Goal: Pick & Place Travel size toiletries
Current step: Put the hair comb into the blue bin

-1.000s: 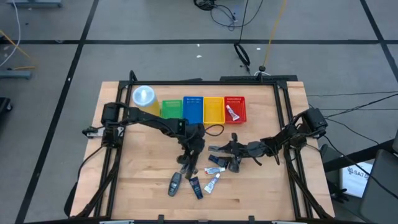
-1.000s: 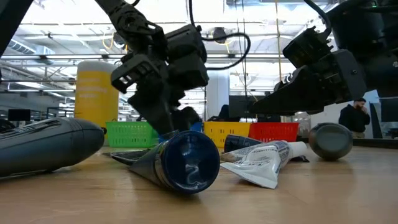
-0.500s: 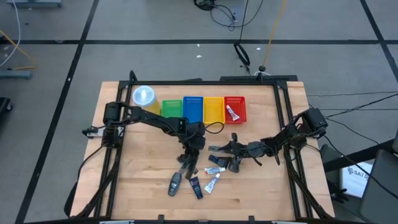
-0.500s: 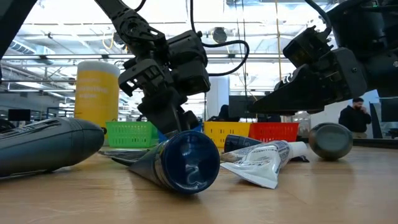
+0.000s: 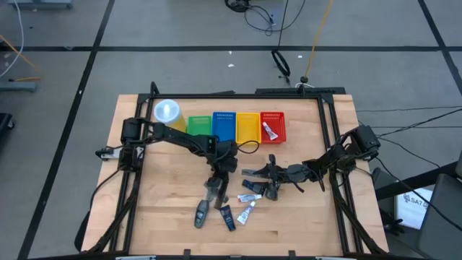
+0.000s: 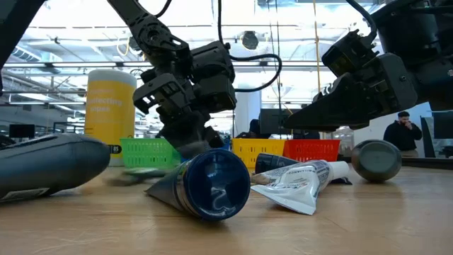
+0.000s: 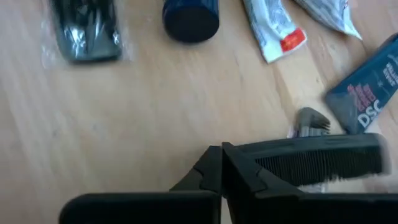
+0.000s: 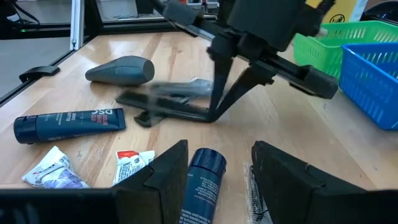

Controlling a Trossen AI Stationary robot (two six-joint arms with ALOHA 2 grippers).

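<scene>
the setting is appearing as a robotics lab inside a large industrial hall. a wooden worktop (image 5: 166, 217) is sitting in a black metal frame (image 5: 328, 130) on a grey concrete floor (image 5: 72, 72) marked with dark tape lines. loose cables (image 5: 253, 13) are lying on the floor beyond the rig. across the worktop, the low view is showing high overhead lighting and ceiling trusses (image 6: 56, 42), computer monitors (image 6: 272, 120), and a person (image 6: 402, 134) standing in the background.

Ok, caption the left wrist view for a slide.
Left gripper shut on a dark comb above the wood table, toiletries scattered beyond.
</scene>
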